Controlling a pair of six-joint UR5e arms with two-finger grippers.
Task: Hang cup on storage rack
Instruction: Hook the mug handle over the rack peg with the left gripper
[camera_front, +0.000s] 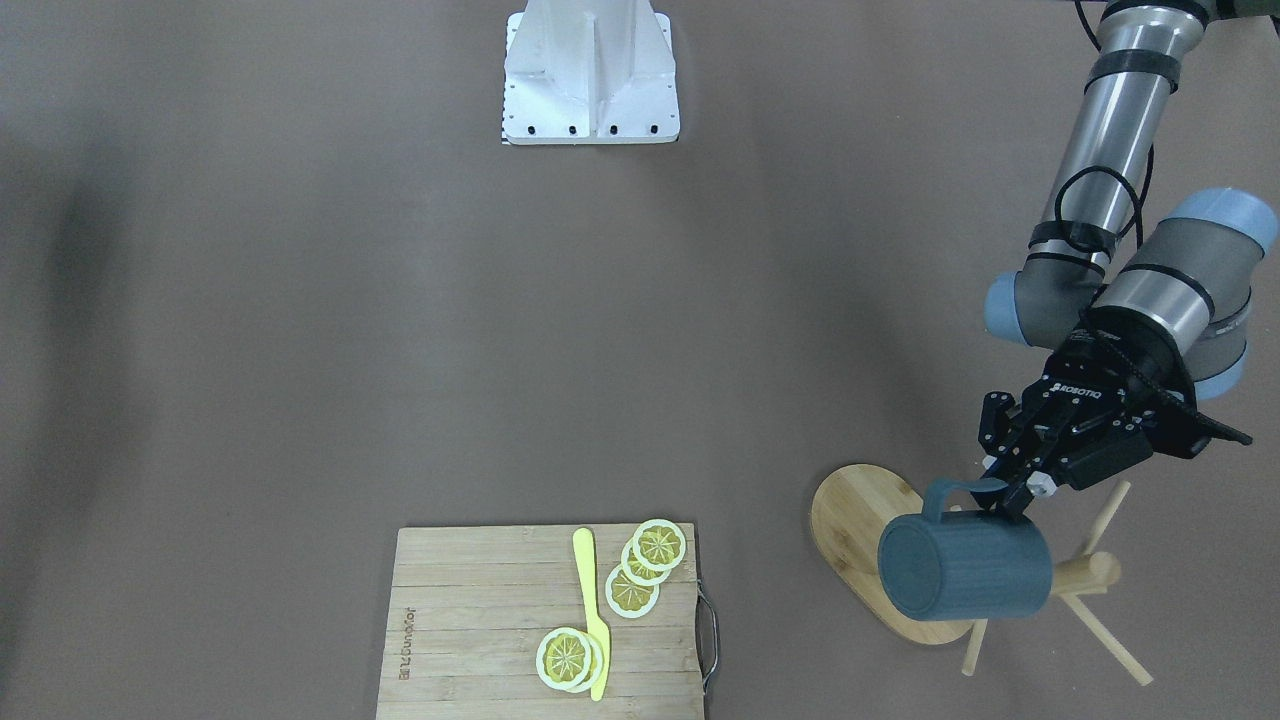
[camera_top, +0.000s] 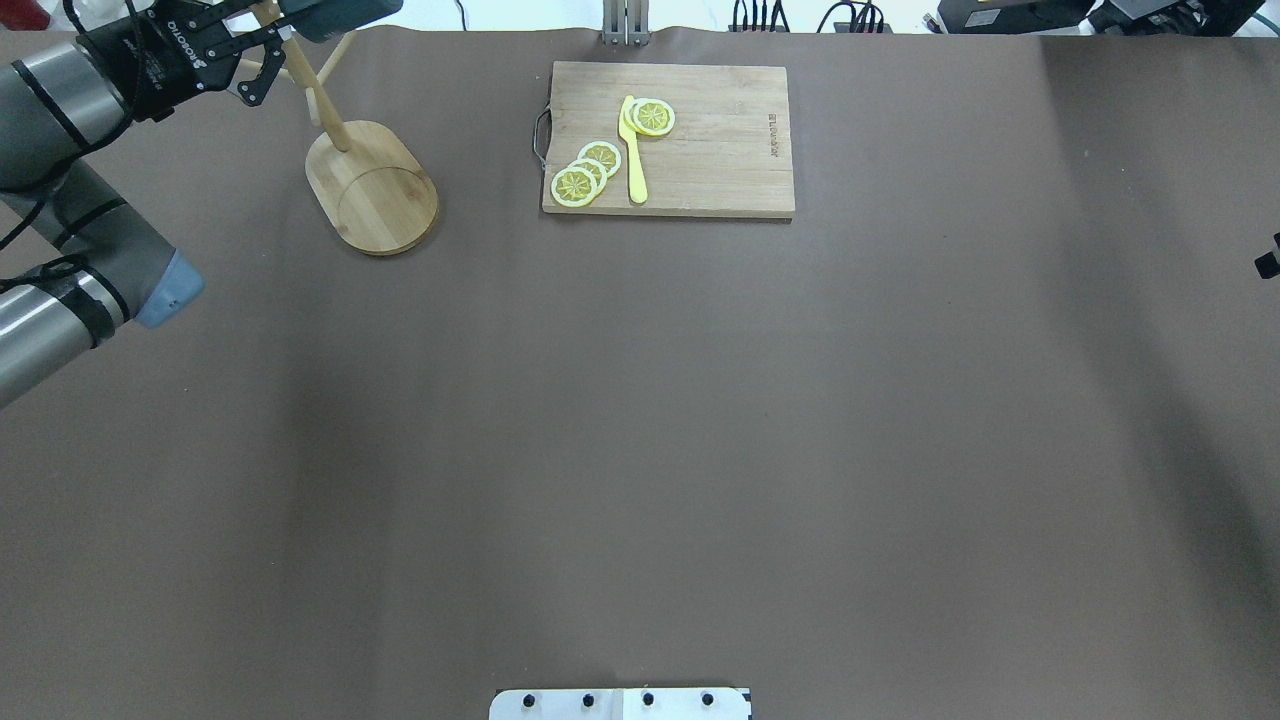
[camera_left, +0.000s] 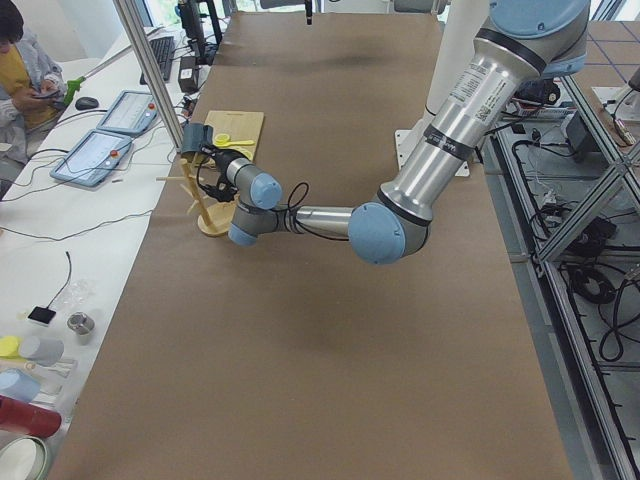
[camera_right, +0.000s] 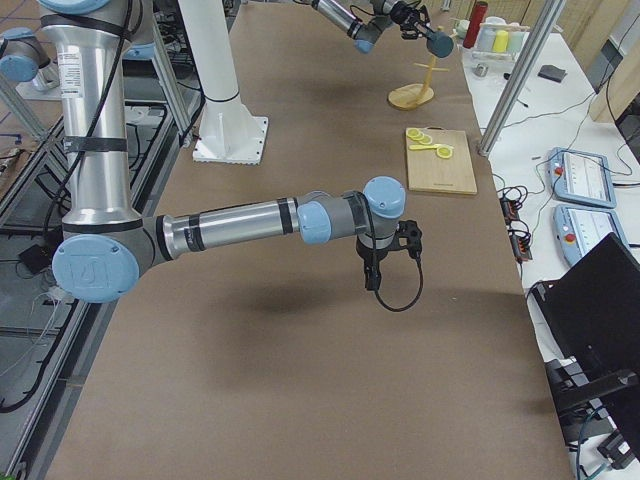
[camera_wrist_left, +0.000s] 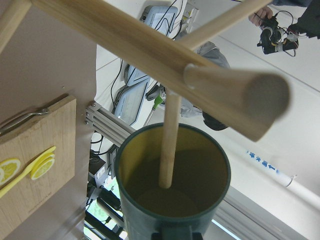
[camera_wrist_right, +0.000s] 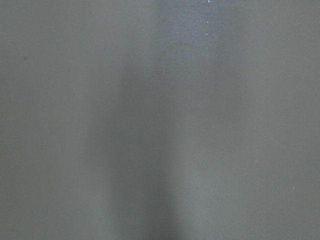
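The dark slate-blue cup (camera_front: 965, 565) is held tipped on its side above the bamboo storage rack (camera_front: 850, 510), right beside the top of the post (camera_front: 1095, 572). My left gripper (camera_front: 1010, 490) is shut on the cup's handle (camera_front: 945, 492). In the left wrist view the cup's yellow inside (camera_wrist_left: 195, 180) faces the camera, a thin peg (camera_wrist_left: 170, 130) reaches into its mouth, and the thick post (camera_wrist_left: 165, 55) crosses above. No peg shows through the handle. The right gripper (camera_top: 1268, 262) hangs open over the bare table.
A wooden cutting board (camera_front: 480, 620) with lemon slices (camera_front: 645, 565) and a yellow knife (camera_front: 592, 610) lies beside the rack. The robot's white base plate (camera_front: 590, 75) is at the near side. An operator (camera_left: 15, 60) sits beyond the table's far edge.
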